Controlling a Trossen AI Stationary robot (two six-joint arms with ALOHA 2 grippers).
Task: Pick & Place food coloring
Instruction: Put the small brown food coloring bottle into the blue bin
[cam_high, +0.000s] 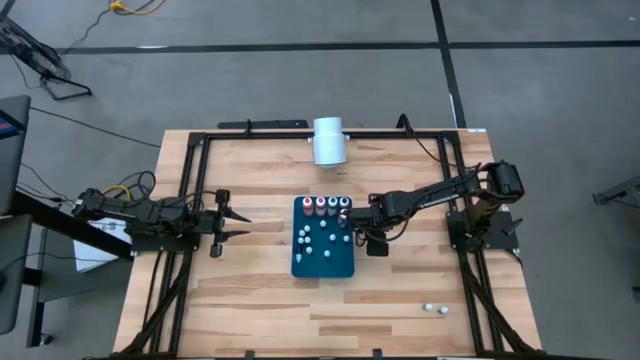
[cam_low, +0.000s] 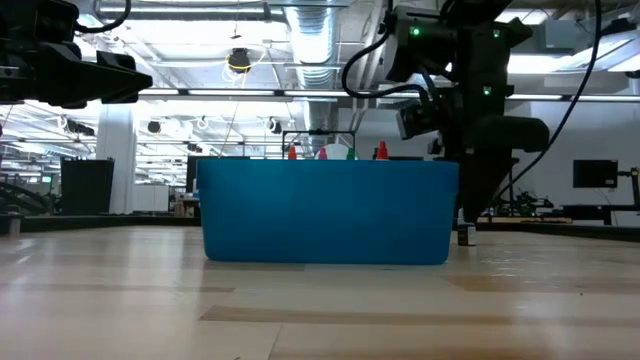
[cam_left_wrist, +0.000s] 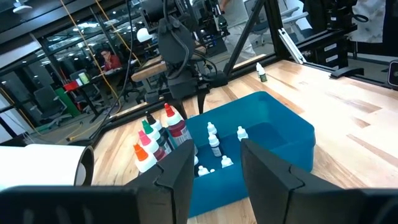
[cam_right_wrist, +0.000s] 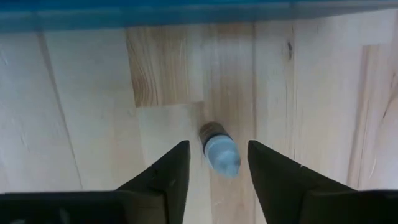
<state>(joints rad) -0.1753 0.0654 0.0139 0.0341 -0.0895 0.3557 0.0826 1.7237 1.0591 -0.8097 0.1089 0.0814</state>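
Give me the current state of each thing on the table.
Right gripper: fingers straddle a bottle, not clamped.
Small bottle: upright on wood beside the bin.
Blue bin: holds bottles.
Left gripper: open, empty, away from the bin.
White cylinder: on its side.

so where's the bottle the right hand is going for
It stands on the table just right of the blue bin, between the right hand's fingers; the small bottle shows in the right wrist view.

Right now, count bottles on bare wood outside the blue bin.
3: one bottle between the right gripper's fingers beside the bin; two bottles near the table's right edge. Others possibly hidden.
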